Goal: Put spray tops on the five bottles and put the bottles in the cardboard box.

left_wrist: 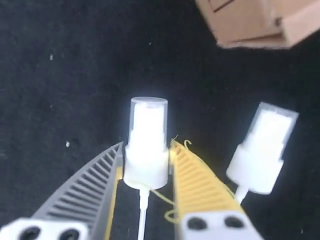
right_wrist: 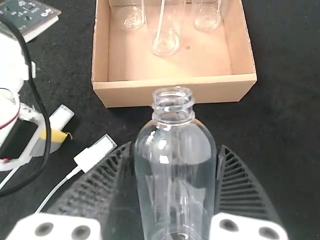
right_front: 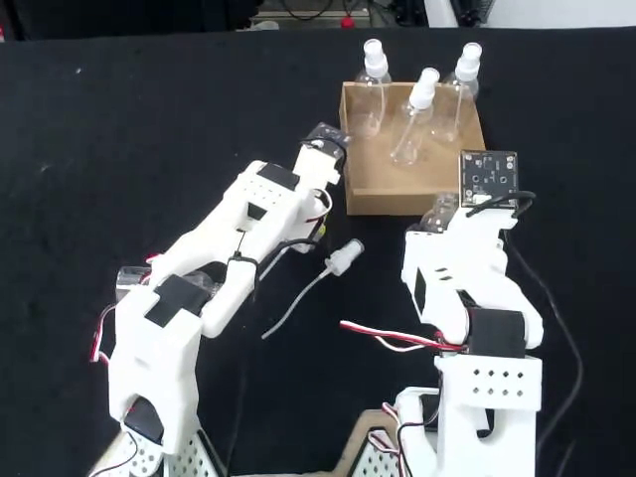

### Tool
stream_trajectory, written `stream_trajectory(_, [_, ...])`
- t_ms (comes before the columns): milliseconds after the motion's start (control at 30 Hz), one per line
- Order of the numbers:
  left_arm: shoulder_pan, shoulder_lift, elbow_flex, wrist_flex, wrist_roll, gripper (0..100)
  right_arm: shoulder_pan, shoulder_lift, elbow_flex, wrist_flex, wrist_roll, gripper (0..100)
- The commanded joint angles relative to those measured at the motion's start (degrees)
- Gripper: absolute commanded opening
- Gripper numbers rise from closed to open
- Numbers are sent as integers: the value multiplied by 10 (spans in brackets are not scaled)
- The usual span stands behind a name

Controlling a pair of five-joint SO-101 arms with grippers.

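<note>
Uncapped bottle: clear plastic with its neck open, gripped about the shoulder by the right gripper. The two dark ribbed fingers are drawn in until they press on either side of the body. The neck points toward the cardboard box, and the bottle sits just short of the box's near wall. Held spray top: white with a clear cap, pinched at its collar by the left gripper. The gap between the grey finger and the yellow finger is narrowed to the collar's width, and the thin dip tube runs back between them. This gripper lies close to the near left corner of the box. Loose spray top: white, lying on its side on the black table between the two arms, just beside the held one. Its long tube trails back toward the arm bases, and neither gripper touches it. The cardboard box is a shallow open tray, set beyond both grippers. Three capped bottles stand inside it, each clear with a white spray top: one toward the far left, one in the middle, and one toward the far right.
</note>
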Motion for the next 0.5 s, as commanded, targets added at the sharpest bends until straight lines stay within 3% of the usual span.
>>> stream_trajectory(0, [-11,-12,-24,83,-5,109,-6,-13,-2,-16,0,198])
stream_trajectory(300, [-37,-12,-145,278,-7,109,-6,-13,-1,-16,0,198])
stream_trajectory(467, [-67,-24,-182,331,-7,109,-6,-13,-1,-16,0,198])
